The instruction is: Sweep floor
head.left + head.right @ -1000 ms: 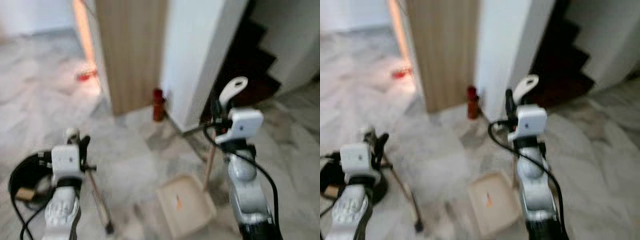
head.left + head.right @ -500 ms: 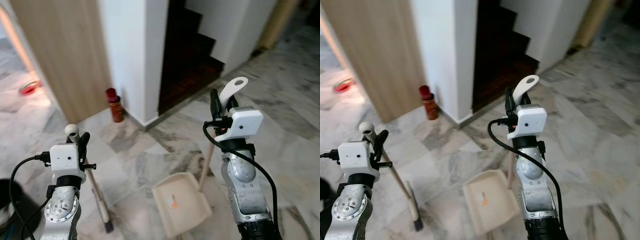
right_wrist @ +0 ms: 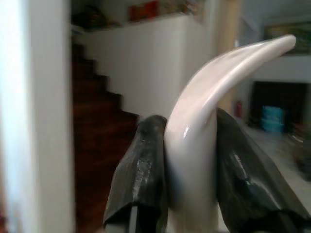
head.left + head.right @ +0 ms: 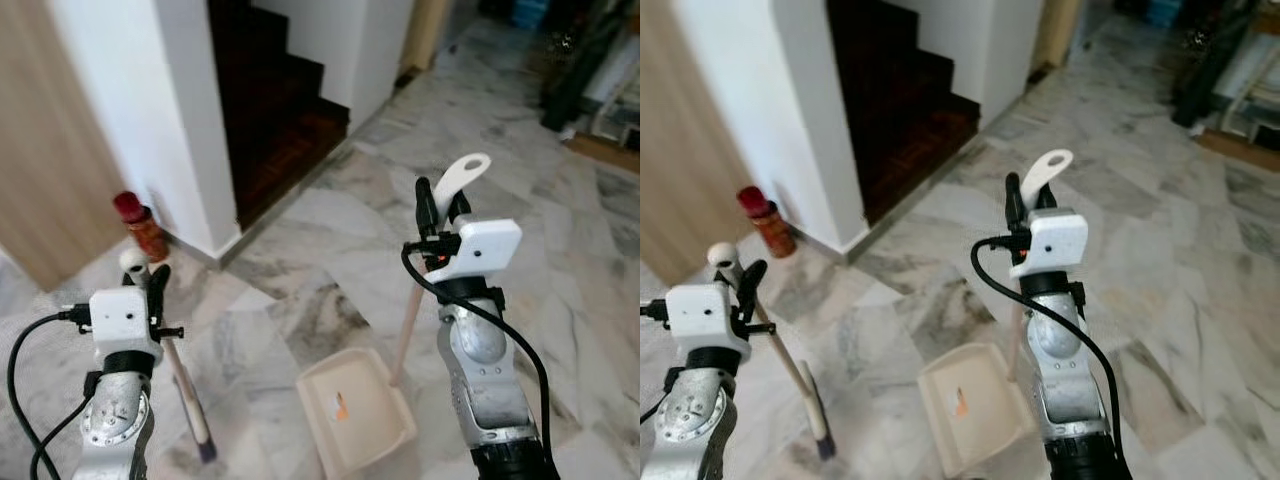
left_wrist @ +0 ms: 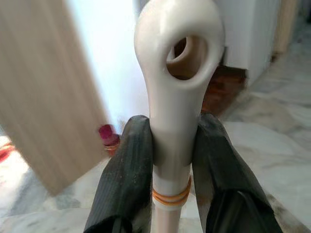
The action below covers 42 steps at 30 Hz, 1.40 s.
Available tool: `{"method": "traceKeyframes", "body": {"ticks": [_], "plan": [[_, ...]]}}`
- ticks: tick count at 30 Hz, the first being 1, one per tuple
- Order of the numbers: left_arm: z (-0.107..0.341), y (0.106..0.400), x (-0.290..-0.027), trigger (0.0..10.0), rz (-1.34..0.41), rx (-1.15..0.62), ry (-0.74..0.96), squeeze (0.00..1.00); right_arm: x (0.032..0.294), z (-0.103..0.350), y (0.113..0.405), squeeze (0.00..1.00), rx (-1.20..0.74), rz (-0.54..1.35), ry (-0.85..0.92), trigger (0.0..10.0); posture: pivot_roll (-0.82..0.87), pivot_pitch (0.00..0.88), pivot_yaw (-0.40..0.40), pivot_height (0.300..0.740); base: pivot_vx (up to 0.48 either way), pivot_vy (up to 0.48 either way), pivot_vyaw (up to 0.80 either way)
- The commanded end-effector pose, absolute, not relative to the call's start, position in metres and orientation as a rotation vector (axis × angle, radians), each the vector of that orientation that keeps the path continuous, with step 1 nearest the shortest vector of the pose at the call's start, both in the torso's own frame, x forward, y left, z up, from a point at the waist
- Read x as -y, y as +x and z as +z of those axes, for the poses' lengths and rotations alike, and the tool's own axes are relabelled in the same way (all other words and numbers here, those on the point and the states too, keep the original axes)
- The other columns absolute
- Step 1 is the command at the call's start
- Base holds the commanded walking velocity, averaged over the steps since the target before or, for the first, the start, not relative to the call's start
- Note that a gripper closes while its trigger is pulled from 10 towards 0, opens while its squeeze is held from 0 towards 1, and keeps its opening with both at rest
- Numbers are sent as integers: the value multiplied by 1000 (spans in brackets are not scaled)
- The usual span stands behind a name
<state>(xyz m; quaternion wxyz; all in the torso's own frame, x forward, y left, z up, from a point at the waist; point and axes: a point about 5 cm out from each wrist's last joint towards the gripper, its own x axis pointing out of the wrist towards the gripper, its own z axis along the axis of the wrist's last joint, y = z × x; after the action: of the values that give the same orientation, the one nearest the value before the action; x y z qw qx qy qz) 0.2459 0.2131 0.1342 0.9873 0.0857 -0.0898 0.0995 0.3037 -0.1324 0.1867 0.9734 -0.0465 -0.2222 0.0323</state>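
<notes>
Left hand (image 5: 170,160) clamps broom (image 4: 185,385) handle top; right hand (image 3: 187,160) clamps dustpan (image 4: 355,420) handle. Pan on marble floor (image 4: 560,260) at 6 o'clock, broom at 8. Risk: orange scrap (image 4: 341,407) spilling if pan tilts; staircase (image 4: 270,110) at 11 could snag broom.

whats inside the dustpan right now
The cream dustpan, held by its long handle in the right gripper, holds one small orange scrap on its tray. The rest of the tray looks bare; its near edge is just inside the frame.
</notes>
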Motion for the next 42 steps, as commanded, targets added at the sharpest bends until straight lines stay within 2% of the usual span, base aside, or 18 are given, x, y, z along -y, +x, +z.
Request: {"method": "traceKeyframes", "body": {"ticks": [1,35,42], "plan": [[141,246,-212,10000,196,215,186,0,133,197,303,0,494,62,-102,10000,1,97,-17,740,0,0,-800],[141,245,-209,10000,174,212,167,0,126,200,300,0,510,91,-104,10000,-3,71,-14,740,0,0,-800],[142,247,-209,10000,173,211,166,0,112,205,297,0,545,153,-122,10000,-4,78,-13,740,273,0,0]]}}
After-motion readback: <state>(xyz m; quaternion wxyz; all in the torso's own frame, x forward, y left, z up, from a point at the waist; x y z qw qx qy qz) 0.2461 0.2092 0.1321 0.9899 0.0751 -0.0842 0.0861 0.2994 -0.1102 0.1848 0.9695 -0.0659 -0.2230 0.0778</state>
